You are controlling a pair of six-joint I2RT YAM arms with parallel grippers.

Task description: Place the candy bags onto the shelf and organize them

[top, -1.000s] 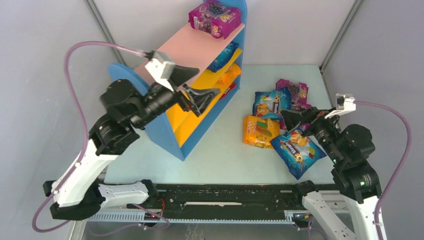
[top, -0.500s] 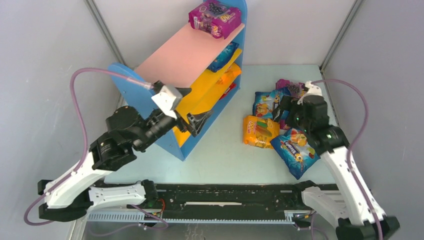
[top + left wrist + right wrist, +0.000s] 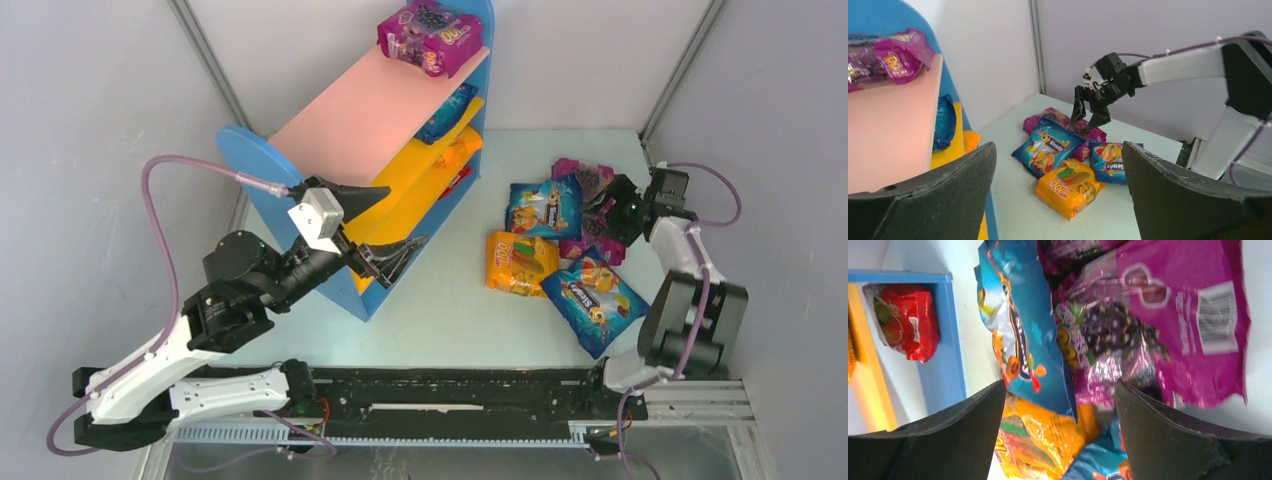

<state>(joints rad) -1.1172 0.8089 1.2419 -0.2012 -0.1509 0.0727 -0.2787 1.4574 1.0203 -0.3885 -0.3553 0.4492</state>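
- Hovering just above the purple grape bag, the right gripper is holding its jaws apart, empty;
- the bag is lying flat in the loose pile, right of the shelf;
- the left gripper, likewise spread, is sitting by the shelf, farther off.

Overhead view, wrist views share candy bags

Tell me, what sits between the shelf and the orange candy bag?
Nothing. In the top view, only bare table separates the shelf from the orange bag.
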